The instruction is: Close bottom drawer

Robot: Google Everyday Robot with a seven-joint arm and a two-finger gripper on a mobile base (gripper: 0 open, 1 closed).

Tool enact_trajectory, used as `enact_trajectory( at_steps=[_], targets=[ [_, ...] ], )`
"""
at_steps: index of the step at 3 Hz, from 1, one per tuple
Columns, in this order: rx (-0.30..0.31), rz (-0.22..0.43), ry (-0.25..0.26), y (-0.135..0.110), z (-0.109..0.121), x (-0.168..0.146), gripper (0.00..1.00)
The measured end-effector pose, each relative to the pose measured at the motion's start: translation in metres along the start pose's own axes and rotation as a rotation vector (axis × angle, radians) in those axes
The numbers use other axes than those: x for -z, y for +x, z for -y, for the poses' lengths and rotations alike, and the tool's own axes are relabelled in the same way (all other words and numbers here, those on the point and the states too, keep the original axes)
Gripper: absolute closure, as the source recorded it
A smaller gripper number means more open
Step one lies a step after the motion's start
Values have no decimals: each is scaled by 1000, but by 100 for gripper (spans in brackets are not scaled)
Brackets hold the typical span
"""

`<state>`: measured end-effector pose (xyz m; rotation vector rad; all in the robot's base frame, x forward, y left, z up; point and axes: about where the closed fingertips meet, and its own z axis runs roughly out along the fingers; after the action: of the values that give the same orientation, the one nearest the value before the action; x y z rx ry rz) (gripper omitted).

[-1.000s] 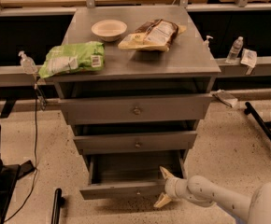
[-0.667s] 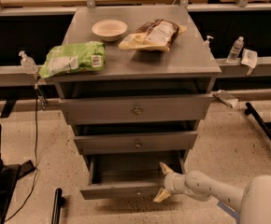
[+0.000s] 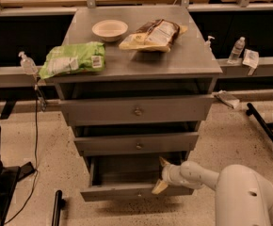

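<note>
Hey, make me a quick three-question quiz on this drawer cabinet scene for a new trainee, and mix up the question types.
1. Fill in: at the left edge of the cabinet top, in front of the bowl, lies a ____ snack bag.
2. True or false: the bottom drawer is fully shut.
3. Where is the gripper? A) above the bowl B) at the right end of the bottom drawer's front C) beside the snack bag

Key: 1 green; 2 false, it stands pulled out; 3 B.
</note>
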<state>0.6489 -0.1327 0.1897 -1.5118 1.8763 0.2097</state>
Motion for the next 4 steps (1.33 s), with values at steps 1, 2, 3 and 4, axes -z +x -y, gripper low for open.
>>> enact_trajectory(
  at_steps=[1, 2, 3, 4],
  targets=[
    [-17, -4, 9, 1, 16, -15, 0],
    [-17, -4, 9, 0, 16, -15, 0],
    [-17, -4, 9, 0, 16, -15, 0],
    [-17, -4, 9, 0, 16, -15, 0]
  ],
)
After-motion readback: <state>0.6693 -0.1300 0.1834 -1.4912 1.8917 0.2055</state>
